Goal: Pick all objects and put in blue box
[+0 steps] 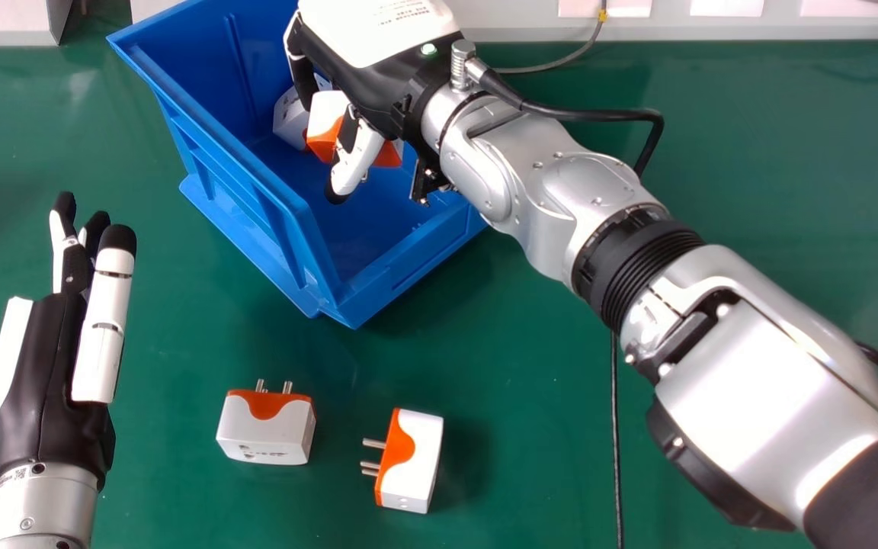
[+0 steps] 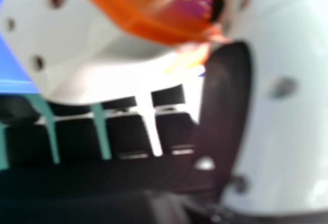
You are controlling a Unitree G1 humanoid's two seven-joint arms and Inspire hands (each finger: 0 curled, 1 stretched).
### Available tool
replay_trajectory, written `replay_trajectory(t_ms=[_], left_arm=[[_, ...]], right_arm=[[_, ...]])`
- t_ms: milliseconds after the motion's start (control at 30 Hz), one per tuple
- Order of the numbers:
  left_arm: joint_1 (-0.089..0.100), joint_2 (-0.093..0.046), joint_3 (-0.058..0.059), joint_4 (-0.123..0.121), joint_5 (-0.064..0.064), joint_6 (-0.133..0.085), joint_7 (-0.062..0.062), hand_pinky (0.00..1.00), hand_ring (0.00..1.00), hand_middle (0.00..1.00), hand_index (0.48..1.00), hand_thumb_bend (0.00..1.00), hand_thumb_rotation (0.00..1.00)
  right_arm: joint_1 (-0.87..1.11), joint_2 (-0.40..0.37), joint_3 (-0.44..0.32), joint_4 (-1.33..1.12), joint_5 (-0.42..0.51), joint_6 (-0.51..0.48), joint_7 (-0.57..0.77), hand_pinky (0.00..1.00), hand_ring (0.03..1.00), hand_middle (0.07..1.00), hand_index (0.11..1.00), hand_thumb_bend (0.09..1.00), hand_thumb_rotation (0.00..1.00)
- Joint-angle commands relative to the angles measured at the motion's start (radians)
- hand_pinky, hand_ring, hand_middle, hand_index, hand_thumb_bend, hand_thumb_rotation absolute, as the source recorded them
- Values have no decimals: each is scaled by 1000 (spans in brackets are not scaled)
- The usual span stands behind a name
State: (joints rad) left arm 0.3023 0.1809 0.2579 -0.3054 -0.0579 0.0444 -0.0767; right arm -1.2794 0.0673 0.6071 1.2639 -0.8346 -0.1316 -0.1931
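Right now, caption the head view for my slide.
The right hand holds an orange-and-white plug adapter over the blue box, with two more adapters on the green table.

Blue box (image 1: 218, 175): my right hand (image 1: 386, 84) hides part; the head view's top cuts some off.
Held plug (image 1: 328, 110): my hand covers some; blurry up close.
Print (image 1: 264, 454): too tiny.

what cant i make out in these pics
Held plug, head view: middle hidden by the right hand's thumb.
Same plug, right hand view: cut off by the edge.
Plug count in the blue box, head view: right hand covers part.
Left forearm, head view: bottom edge cuts it.
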Motion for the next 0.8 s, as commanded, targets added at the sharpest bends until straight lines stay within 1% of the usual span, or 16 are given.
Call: replay_trajectory(t_ms=[0,67,133,167,233,300,367,400,433,467,567,600,633,667,700,767], left_arm=[[3,1,-1,-34,6,-3,4,1000,1000,1000,1000,388,989],[3,0,-1,-37,5,0,3,1000,1000,1000,1000,392,990],[2,-2,-1,-38,3,3,2,1000,1000,1000,1000,397,990],[2,-3,-1,-37,1,3,0,1000,1000,1000,1000,401,989],[0,-4,0,-35,-1,3,-1,1000,1000,1000,1000,401,989],[-2,-3,1,-34,0,4,-2,1000,1000,1000,1000,407,989],[3,-4,-1,-45,2,5,-1,1000,1000,1000,1000,407,989],[2,-5,-1,-45,2,5,-1,1000,1000,1000,1000,409,989],[0,-5,0,-43,0,4,-1,1000,1000,1000,1000,409,989],[-2,-4,2,-39,-1,4,-2,1000,1000,1000,1000,410,990],[-4,-5,3,-35,-2,4,-1,1000,1000,1000,1000,412,990],[-5,-6,3,-35,-2,5,0,1000,1000,1000,1000,412,990],[-6,-6,3,-36,-3,7,1,1000,1000,1000,1000,412,990],[-6,-7,3,-37,-3,9,2,1000,1000,1000,1000,411,991],[-6,-8,2,-39,-2,10,3,1000,1000,1000,1000,411,991],[-5,-9,0,-42,1,11,4,1000,1000,1000,1000,406,992]], right_arm=[[-34,7,8,1,3,10,-35,54,91,160,478,516,123],[-31,11,11,5,3,16,-38,53,90,158,479,517,123],[-22,13,3,6,17,16,-38,70,105,177,479,516,122],[-16,14,-7,5,31,14,-30,110,157,232,492,515,97],[-9,16,-21,3,52,16,-10,110,157,232,492,515,97],[-3,18,-34,3,72,24,10,192,261,343,501,507,62],[0,20,-40,5,84,34,22,192,261,343,501,507,62],[4,19,-40,5,88,33,21,226,303,376,506,505,49],[8,16,-36,4,88,30,17,226,303,376,506,505,49],[11,11,-27,2,84,28,13,258,339,405,503,503,39],[16,-3,14,-5,50,29,7,287,364,429,498,502,31],[17,-6,24,-7,41,29,6,372,465,517,498,501,53],[19,-8,32,-8,34,30,5,372,465,517,498,501,53],[19,-8,40,-6,27,34,3,463,563,606,575,494,82],[20,-9,49,-4,19,39,2,463,563,606,575,494,82],[21,-11,67,-3,3,49,1,607,719,748,719,486,126]])
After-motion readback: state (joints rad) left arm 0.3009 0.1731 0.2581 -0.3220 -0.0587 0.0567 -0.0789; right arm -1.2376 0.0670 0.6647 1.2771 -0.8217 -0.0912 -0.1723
